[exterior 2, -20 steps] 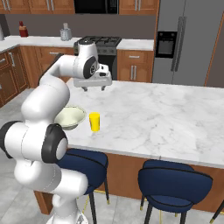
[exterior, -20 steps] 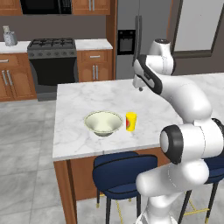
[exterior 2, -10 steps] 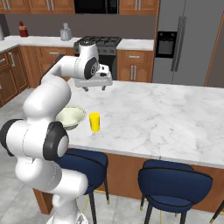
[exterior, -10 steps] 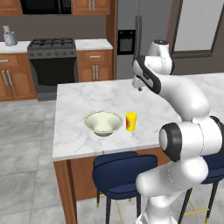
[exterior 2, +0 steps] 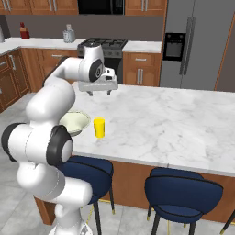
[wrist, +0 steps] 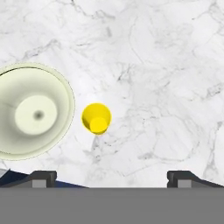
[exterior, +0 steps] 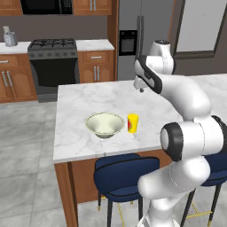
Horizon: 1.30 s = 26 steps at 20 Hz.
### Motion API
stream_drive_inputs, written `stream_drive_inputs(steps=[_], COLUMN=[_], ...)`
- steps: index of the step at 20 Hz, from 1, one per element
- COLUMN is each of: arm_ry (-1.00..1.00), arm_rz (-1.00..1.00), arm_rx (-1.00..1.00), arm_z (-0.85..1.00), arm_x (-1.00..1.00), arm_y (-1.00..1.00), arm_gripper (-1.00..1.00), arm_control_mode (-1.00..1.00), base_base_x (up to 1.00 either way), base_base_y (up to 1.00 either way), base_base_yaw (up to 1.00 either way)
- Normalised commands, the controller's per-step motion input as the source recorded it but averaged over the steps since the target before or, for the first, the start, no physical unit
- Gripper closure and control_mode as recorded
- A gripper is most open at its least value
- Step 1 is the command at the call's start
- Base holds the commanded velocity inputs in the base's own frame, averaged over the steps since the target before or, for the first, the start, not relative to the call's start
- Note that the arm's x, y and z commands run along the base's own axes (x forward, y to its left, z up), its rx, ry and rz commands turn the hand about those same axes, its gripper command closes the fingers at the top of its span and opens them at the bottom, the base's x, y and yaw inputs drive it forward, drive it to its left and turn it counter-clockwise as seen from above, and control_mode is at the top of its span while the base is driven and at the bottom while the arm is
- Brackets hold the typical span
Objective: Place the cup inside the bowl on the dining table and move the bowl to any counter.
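The claw hangs high above the marble tabletop, its jaws wide apart and empty, looking straight down. Against the views from a second earlier only the arm has shifted slightly: cup and bowl sit as they did, so the task is judged to be at its start, with the descent to the cup not yet begun.

The cup, yellow and upright, stands just beside the bowl, on the bowl's right in the left base view, apart from its rim. In the hand view the cup lies close to the bowl and off-centre between the finger tips, which suggests a sideways correction before lowering. The bowl is empty.

The tabletop is white with grey veins on a reddish-brown base; the bowl sits near its front edge, above blue stools. Behind the bowl, across a grey tiled floor, run wooden cabinets, a range, a steel refrigerator and the wall counter, the likely destination.
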Motion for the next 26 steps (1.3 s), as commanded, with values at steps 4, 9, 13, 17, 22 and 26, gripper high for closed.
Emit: stream_drive_inputs(steps=[4,9,13,17,22,26], arm_ry=[0.02,0.0,0.0,0.0,0.0,0.0], arm_rz=[0.0,0.0,-0.04,-0.09,-0.15,-0.18], arm_rx=[0.0,0.0,0.0,0.0,0.0,0.0], arm_z=[0.0,0.0,0.0,0.0,0.0,0.0], arm_x=[0.0,0.0,0.0,0.0,0.02,0.01], arm_y=[0.0,0.0,0.0,0.0,0.0,0.0], arm_gripper=[-1.0,-1.0,-1.0,-1.0,-1.0,-1.0], arm_control_mode=[-1.0,-1.0,-1.0,-1.0,-1.0,-1.0], base_base_x=[0.0,0.0,0.0,0.0,0.0,0.0], base_base_y=[0.0,0.0,0.0,0.0,0.0,0.0], base_base_yaw=[0.0,0.0,0.0,0.0,0.0,0.0])
